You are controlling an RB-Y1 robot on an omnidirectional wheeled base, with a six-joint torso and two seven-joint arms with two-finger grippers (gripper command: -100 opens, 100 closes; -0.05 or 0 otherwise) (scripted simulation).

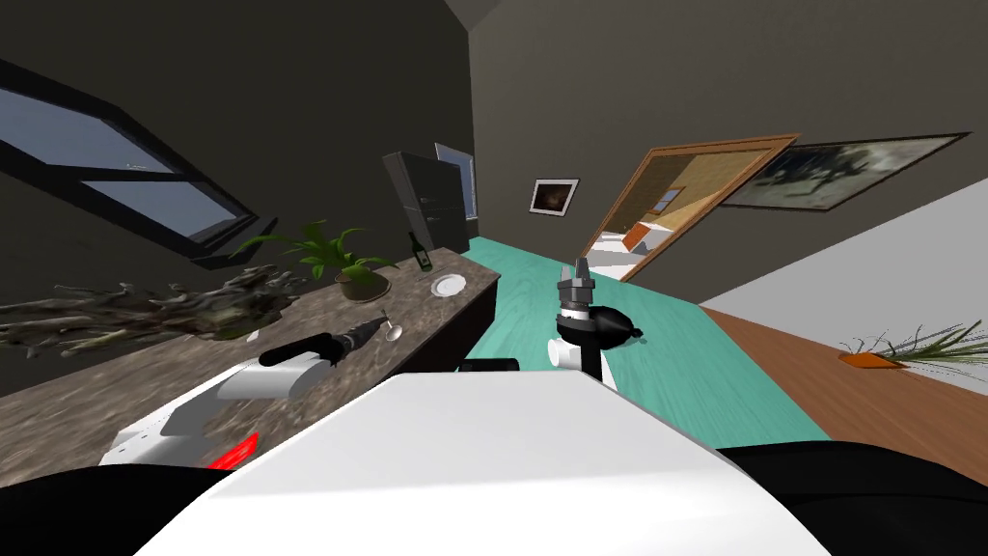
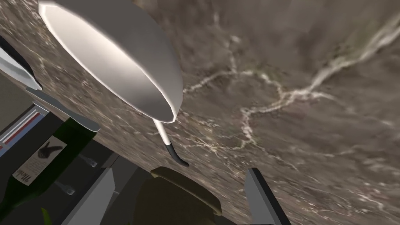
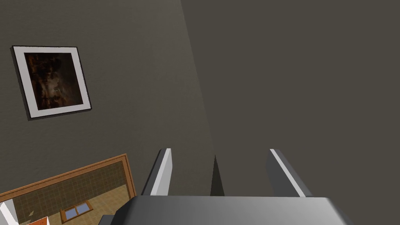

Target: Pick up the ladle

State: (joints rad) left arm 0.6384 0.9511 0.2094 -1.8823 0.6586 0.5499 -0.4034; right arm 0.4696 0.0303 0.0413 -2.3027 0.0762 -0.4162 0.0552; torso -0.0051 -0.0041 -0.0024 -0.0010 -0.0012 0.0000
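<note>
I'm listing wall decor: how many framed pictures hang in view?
2. A small picture hangs left of the doorway; a wide picture hangs right of it. More may be out of view.

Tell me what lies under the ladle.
The brown veined countertop lies under the ladle. The patch directly beneath its bowl is covered.

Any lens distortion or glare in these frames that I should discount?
Head view: very wide, rolled lens, so the stone counter and walls slant together, the camera's doing. Left wrist view: a bright highlight runs along the rim of the ladle, grey shading inside; the left pincer stands open, plainly lit.
</note>
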